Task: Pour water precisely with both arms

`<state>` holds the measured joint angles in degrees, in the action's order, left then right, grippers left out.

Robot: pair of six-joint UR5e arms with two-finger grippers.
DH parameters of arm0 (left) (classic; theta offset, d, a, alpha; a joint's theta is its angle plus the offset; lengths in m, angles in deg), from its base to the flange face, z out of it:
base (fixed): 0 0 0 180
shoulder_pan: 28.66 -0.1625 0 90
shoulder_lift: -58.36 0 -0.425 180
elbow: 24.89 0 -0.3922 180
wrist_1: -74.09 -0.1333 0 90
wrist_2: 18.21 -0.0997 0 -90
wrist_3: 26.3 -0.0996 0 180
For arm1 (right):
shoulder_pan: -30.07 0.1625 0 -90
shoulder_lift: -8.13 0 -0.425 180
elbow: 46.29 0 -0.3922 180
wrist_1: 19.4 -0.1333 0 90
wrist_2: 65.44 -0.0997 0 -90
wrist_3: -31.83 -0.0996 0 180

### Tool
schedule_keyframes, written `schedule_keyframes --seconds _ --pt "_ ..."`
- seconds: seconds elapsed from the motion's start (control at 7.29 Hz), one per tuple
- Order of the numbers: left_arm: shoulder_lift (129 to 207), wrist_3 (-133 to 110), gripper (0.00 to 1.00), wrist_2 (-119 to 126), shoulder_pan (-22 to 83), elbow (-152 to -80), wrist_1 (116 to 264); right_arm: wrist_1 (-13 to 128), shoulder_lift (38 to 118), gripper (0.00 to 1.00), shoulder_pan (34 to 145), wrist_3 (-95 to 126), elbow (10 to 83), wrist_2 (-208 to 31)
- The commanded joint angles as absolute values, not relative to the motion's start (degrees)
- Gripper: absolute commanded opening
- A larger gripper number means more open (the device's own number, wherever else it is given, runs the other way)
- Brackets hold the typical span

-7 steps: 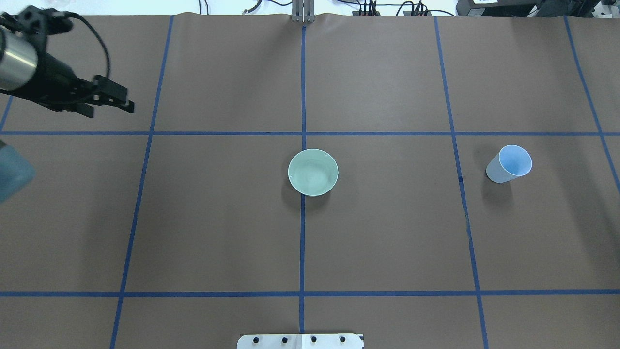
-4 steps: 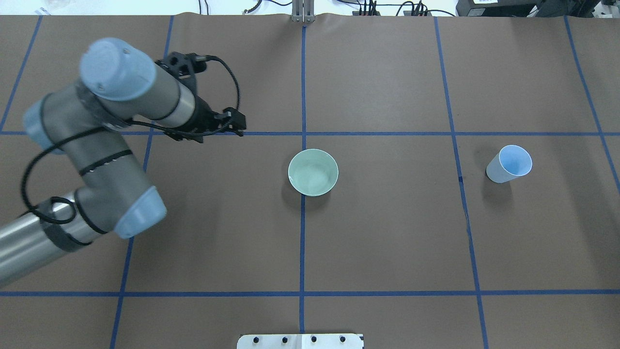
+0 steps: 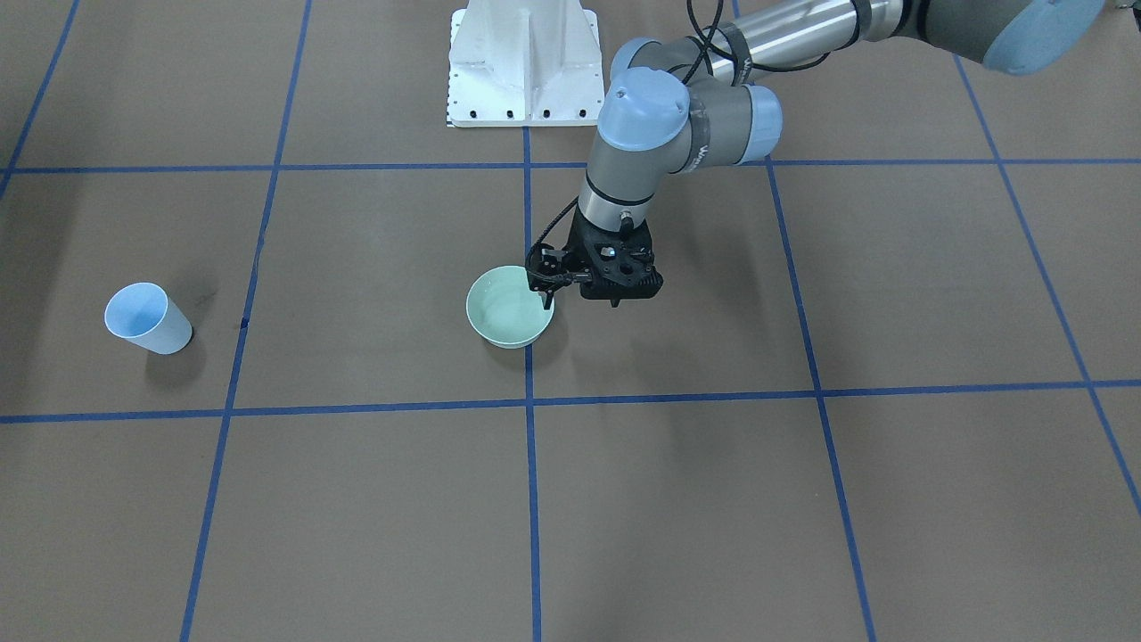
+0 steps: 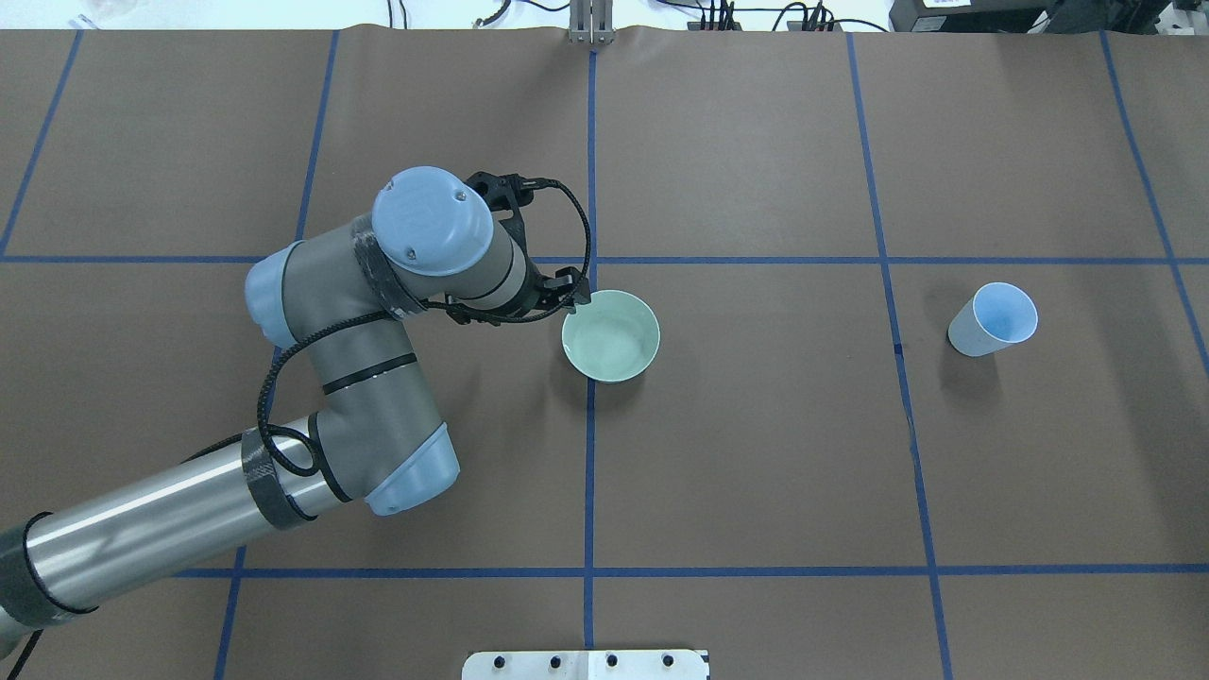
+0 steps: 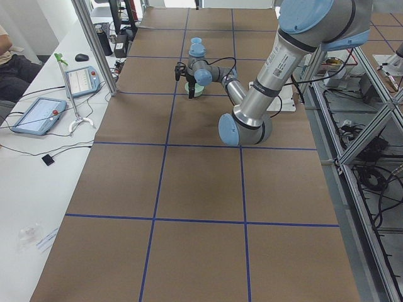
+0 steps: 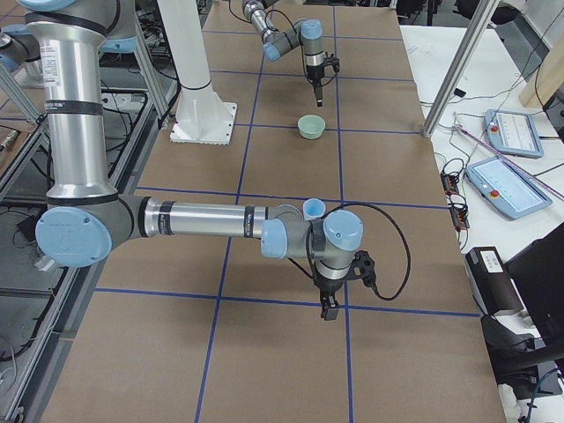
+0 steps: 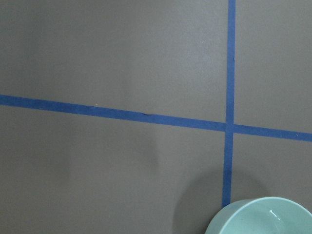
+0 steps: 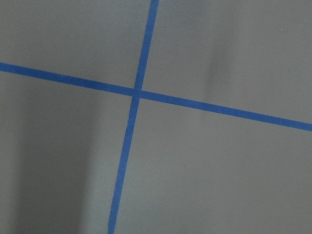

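Front view, centre: the green bowl (image 3: 508, 340) shows a plain inside. The left gripper (image 3: 579, 303) hangs at the bowl's right rim, jaws apart. Right gripper (image 6: 328, 310): open and empty.

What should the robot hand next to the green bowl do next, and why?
Probably ease the left gripper down a little, onto the rim of the green bowl. It hangs just above that rim, the bowl stands ungripped on the table, and the blue cup waits far off.
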<state>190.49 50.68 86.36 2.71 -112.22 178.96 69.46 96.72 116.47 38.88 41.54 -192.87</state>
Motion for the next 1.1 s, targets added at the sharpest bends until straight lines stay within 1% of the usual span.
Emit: schedule_keyframes --seconds 0.0,0.27,0.41,0.55,0.96 --pt "191.77 51.31 0.79 83.57 0.0 -110.42 178.94 69.46 96.55 1.0 116.55 38.87 41.51 -192.88" --pt "193.88 51.31 0.33 83.56 -0.97 -107.61 178.94 69.46 96.63 1.0 117.08 38.78 41.51 -192.79" --pt "194.06 51.31 0.07 83.56 -0.97 -107.51 178.94 69.46 96.63 1.0 117.25 38.78 41.34 -192.7" --pt "194.06 51.31 0.0 83.56 -0.97 -107.51 178.94 69.46 96.55 1.0 117.26 38.78 41.34 -192.79" --pt "193.98 50.43 0.0 84.0 0.07 -108.73 178.94 69.37 96.63 1.0 117.26 38.95 40.9 -192.7"
